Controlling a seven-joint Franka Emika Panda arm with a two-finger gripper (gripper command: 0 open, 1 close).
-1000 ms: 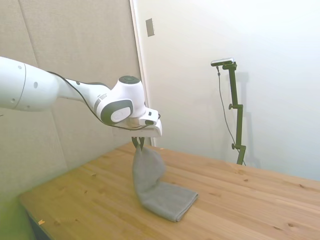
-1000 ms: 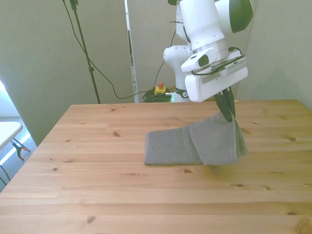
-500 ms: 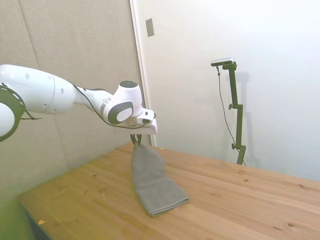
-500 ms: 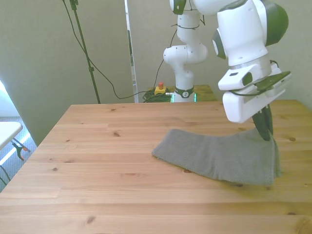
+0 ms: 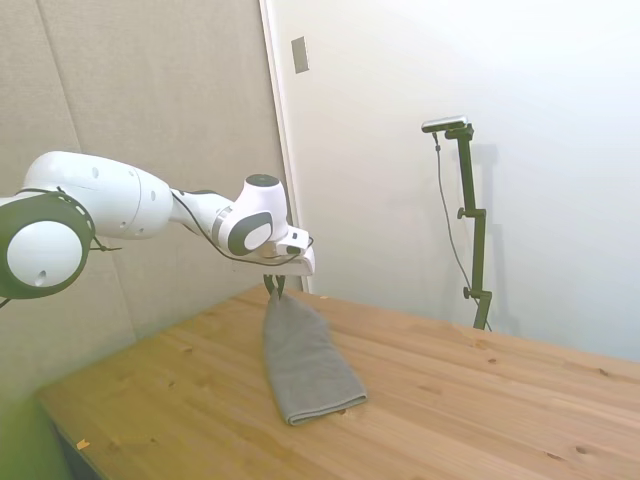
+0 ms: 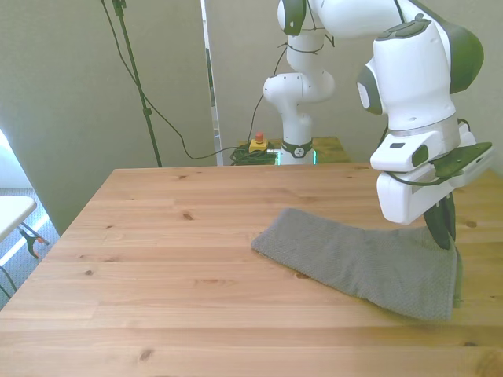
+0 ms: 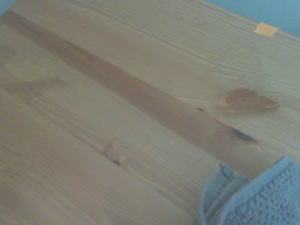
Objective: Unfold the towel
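Note:
The grey-taupe towel (image 6: 357, 259) lies stretched out as a long strip across the wooden table (image 6: 157, 236), one end flat near the middle and the other end lifted at the front view's right. My gripper (image 6: 445, 234) is shut on that raised end, a little above the tabletop. From the side, the towel (image 5: 305, 365) hangs down from the gripper (image 5: 275, 291) and runs flat along the wood. The wrist view catches only a corner of the towel (image 7: 262, 197) over bare planks.
The raised towel end hangs close to the table's edge at the front view's right. A yellow and red button box (image 6: 258, 144) sits on a wooden surface behind the table, by the robot's base. A small orange sticker (image 7: 266, 29) marks the wood near an edge.
The gripper has carried the towel's end farther toward the front view's right. The folded bundle has been pulled out into one long flat strip.

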